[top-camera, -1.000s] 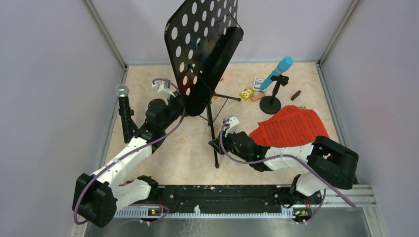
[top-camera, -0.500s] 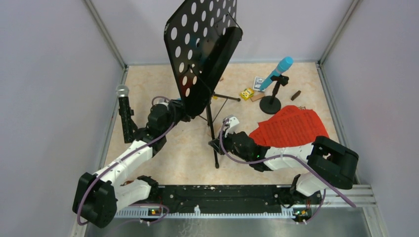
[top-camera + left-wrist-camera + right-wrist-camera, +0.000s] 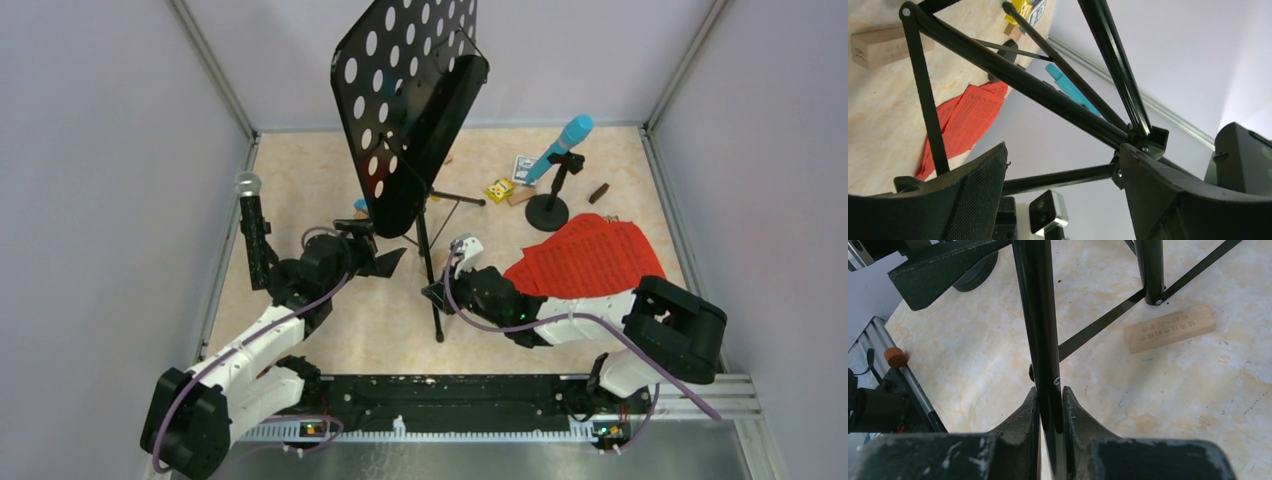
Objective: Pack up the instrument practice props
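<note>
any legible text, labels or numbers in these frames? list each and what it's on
Nothing can be read outright.
Pale rectangular wooden block: one printed line of dark characters, too blurred to read.
Red paper sheet-music pages: fine dark print, too small to read.
Small blue-and-white card by the far wall: print too small to read.

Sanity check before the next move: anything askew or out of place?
Red pages lie fanned loose on the table, not on the music stand. A wooden block sits among the stand's legs. The right gripper has its jaws shut on one leg. Nothing looks spilled or broken.
</note>
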Motion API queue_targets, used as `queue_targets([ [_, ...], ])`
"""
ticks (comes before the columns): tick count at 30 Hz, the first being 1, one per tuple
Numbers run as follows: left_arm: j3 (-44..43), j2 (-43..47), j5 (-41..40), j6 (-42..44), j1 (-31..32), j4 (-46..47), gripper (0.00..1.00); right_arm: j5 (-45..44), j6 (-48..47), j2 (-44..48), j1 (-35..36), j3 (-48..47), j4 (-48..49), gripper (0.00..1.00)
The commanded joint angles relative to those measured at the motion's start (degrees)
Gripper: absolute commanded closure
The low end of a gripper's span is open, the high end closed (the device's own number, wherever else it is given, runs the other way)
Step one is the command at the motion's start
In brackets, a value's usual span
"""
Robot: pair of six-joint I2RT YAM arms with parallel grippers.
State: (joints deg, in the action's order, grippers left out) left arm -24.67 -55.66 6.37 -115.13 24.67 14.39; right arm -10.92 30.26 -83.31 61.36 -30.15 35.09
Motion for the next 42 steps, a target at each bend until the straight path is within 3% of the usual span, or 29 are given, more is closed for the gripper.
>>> queue_targets([
  [1, -0.9, 3.4, -1.8, 11.2, -0.7, -4.2, 0.13, -2.4, 4.4, 2.5, -0.5, 0.1, -7.6, 1.00],
  [6, -6.5, 7.2, -5.8, 31.2, -0.8, -17.5, 0.09, -2.8, 0.7, 8.5, -0.5, 0.4, -9.4, 1.00],
  [8, -7.7, 7.8, -5.6, 39.1, -0.8, -19.6, 0.09, -2.7, -1.5, 11.5, -0.5, 1.0, -8.8, 0.96],
  [10, -6.7, 8.2, -1.9, 50.0, -0.8, -15.6, 0.08, -2.4, -4.4, 14.4, -0.5, 1.6, -8.0, 0.79],
  [14, -4.1, 5.3, 4.9, 58.5, 0.9, -6.2, 0.10, 1.2, -12.8, 20.0, -0.6, 0.6, -10.8, 0.56],
  [17, -5.5, 2.1, 1.9, 63.4, 7.2, -4.1, 0.11, 1.6, -17.8, 23.0, -0.9, -1.9, -17.7, 0.47],
  [21, -7.8, 0.2, -13.7, 70.4, 20.2, -2.7, 0.09, 3.3, -23.3, 27.5, -3.3, -2.5, -23.2, 0.39],
  [26, -6.4, -2.3, -18.0, 70.9, 23.6, 2.4, 0.09, 15.4, -23.9, 31.8, -12.5, -3.4, -26.1, 0.38],
  [29, -5.8, -3.3, -19.1, 71.5, 23.9, 3.8, 0.10, 18.4, -25.1, 31.7, -15.7, -5.8, -27.9, 0.40],
  [34, -6.6, -5.2, -21.4, 74.6, 24.5, 4.2, 0.11, 21.8, -29.1, 26.5, -18.5, -12.4, -29.8, 0.44],
  [42, -8.1, -4.2, -22.3, 77.0, 24.7, 1.3, 0.11, 31.3, -26.1, 19.4, -23.9, -16.7, -22.5, 0.46],
])
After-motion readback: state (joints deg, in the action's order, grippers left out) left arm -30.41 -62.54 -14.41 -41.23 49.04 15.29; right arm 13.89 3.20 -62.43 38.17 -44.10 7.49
